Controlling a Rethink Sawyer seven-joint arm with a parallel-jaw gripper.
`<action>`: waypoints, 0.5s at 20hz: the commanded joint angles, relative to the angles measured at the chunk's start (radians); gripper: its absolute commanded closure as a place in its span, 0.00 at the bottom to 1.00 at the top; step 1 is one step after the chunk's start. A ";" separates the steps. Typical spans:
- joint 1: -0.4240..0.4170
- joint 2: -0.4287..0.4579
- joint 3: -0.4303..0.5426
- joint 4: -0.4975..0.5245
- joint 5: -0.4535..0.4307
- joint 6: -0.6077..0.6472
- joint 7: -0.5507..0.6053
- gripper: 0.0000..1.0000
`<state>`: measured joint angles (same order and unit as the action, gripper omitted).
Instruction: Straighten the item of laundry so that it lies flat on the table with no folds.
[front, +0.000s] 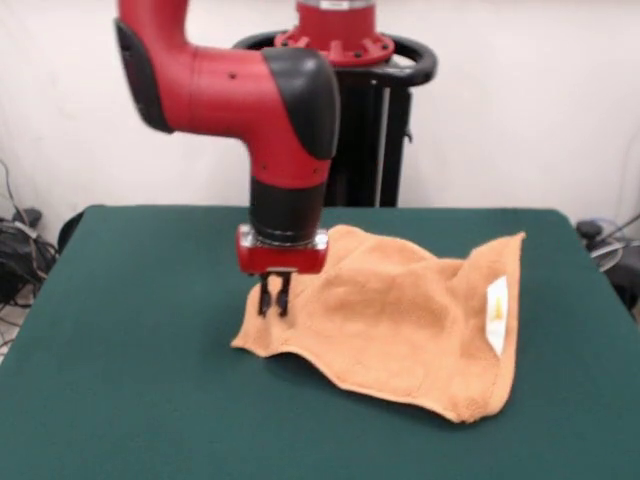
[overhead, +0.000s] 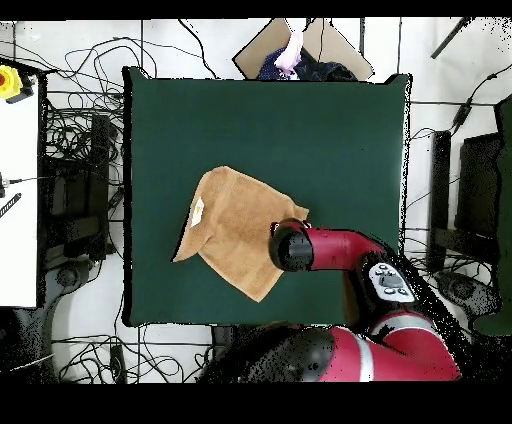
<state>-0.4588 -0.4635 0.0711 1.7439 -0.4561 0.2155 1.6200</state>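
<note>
The orange-tan towel (front: 400, 320) lies rumpled on the green table (front: 120, 350), right of the middle in the front view. Its right edge stands up in a raised fold, with the white tag (front: 496, 312) on it. My gripper (front: 274, 300) points straight down at the towel's left end, its fingers close together and pinched on the cloth near the edge. In the overhead view the towel (overhead: 230, 232) lies left of the arm's wrist (overhead: 292, 246), which hides the gripper. The tag (overhead: 197, 210) shows near the towel's left edge there.
The black pedestal (front: 345, 120) stands at the table's far side. In the overhead view, cables (overhead: 80, 150) and equipment surround the table (overhead: 300, 130). A cardboard piece (overhead: 320, 45) and a pink and dark shape lie beyond its top edge. A white desk (overhead: 18, 200) is at the left.
</note>
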 joint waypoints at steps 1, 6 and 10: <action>-0.106 0.065 0.214 -0.193 -0.121 0.131 -0.248 1.00; -0.173 0.089 0.277 -0.242 -0.180 0.182 -0.308 1.00; -0.213 0.089 0.311 -0.268 -0.205 0.237 -0.357 1.00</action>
<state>-0.6256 -0.4330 0.2537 1.6512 -0.5772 0.3684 1.5136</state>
